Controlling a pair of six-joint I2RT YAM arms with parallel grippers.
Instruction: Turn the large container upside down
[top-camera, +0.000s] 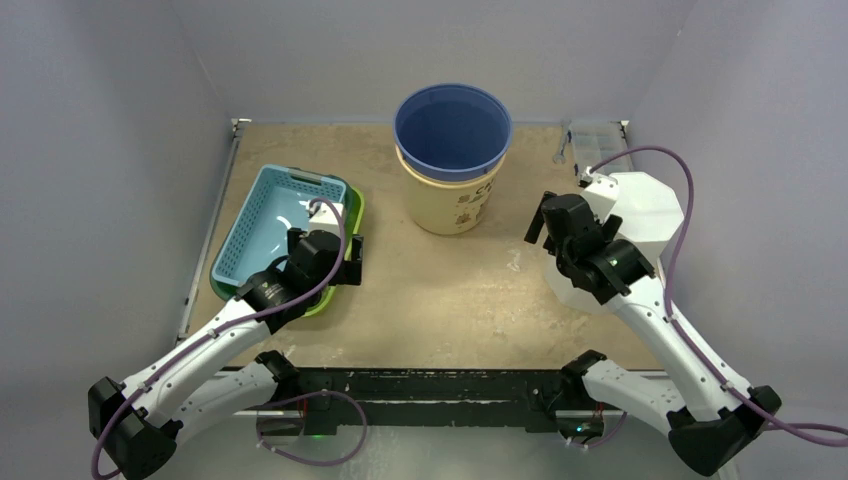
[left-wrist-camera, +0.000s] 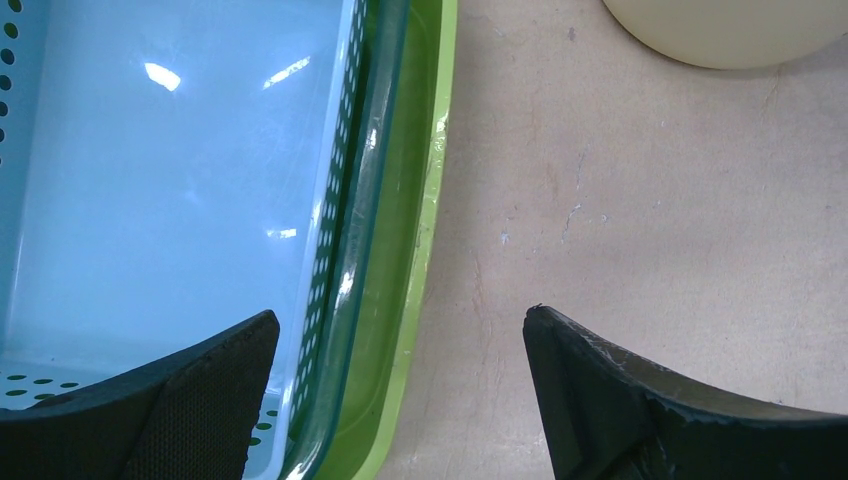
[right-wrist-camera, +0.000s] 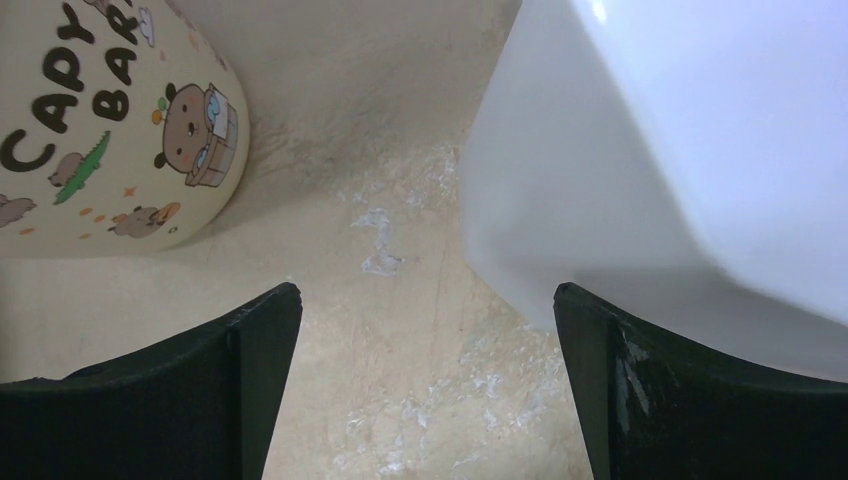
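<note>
Standing at the right side of the table (top-camera: 450, 290), the large white container (top-camera: 645, 205) is seen with a flat, many-sided closed face uppermost. Its walls flare outward going down, and the wider end is set against the table. No opening is seen from above, so the mouth is taken to point downward. Its long axis is noted as upright, not tilted.

Right claw (top-camera: 560, 215): held just beside the container's left wall, jaws spread wide, nothing gripped. In the wrist view the gap between the fingers is filled by bare table, with the slanted white wall running down behind the right-hand finger (right-wrist-camera: 700, 400). Whether that finger touches the wall cannot be told.

Left claw (top-camera: 345, 262): also spread wide and holding nothing. It is poised over the right edge of a blue perforated basket (top-camera: 270, 210), which is nested inside a green tray (top-camera: 352, 215) at the left of the table. One finger is seen over the basket, the other over bare table.

At the back centre, well apart from the white container, a blue bucket (top-camera: 452, 125) is set mouth-up inside a cream bucket (top-camera: 450, 205) printed with cartoon animals. The cream bucket is seen at the left edge of the right wrist view.
</note>
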